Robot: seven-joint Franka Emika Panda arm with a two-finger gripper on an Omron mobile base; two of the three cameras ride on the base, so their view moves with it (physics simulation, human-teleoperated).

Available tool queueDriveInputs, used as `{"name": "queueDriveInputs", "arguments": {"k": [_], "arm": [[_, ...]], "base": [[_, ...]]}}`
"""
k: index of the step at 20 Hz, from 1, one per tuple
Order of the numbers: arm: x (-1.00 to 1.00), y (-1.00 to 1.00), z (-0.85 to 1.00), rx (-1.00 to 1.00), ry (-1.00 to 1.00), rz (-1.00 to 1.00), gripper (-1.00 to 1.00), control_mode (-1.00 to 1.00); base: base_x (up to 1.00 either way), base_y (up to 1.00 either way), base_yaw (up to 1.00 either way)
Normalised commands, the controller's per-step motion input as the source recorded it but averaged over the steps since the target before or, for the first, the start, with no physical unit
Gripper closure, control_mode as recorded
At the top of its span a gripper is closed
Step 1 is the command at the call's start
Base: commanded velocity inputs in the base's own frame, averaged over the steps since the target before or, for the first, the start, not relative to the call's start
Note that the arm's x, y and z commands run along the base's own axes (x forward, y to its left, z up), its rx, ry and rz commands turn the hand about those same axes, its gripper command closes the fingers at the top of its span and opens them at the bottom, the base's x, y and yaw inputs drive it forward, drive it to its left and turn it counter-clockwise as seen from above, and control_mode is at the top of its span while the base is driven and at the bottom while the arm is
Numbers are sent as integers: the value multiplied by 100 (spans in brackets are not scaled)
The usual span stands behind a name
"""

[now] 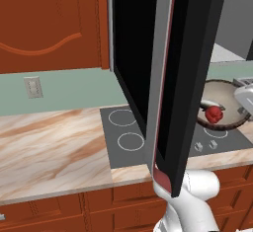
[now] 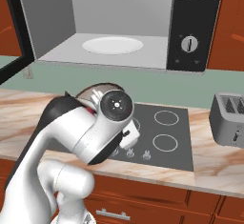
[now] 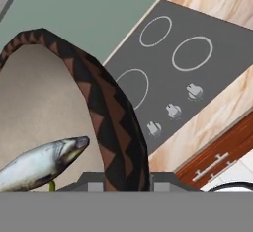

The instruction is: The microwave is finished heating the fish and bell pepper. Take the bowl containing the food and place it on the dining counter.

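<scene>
One claw clamped on the rim of the bowl, raised above the cooktop. Inside the bowl, fish against the beige floor and bell pepper near the rim. Above the cooktop, microwave with door swung wide. Right of the cooktop, toaster on the counter.

The white arm rises from its base and folds forward, wrist low. Its claw is clamped across the bowl rim, one fingertip either side.
</scene>
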Motion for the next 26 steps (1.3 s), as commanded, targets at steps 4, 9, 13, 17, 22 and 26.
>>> {"name": "queueDriveInputs", "arguments": {"k": [4, 9, 13, 17, 22, 26], "arm": [[0, 0, 0, 0, 0, 0, 100, -100], [0, 0, 0, 0, 0, 0, 100, -100], [0, 0, 0, 0, 0, 0, 100, -100], [0, 0, 0, 0, 0, 0, 100, -100], [0, -19, 0, 0, 0, 0, 100, -100], [0, 0, 0, 0, 0, 0, 100, 100]], "base": [[0, 0, 0], [0, 0, 0], [0, 0, 0], [0, 0, 0], [0, 0, 0], [0, -75, 10]]}}
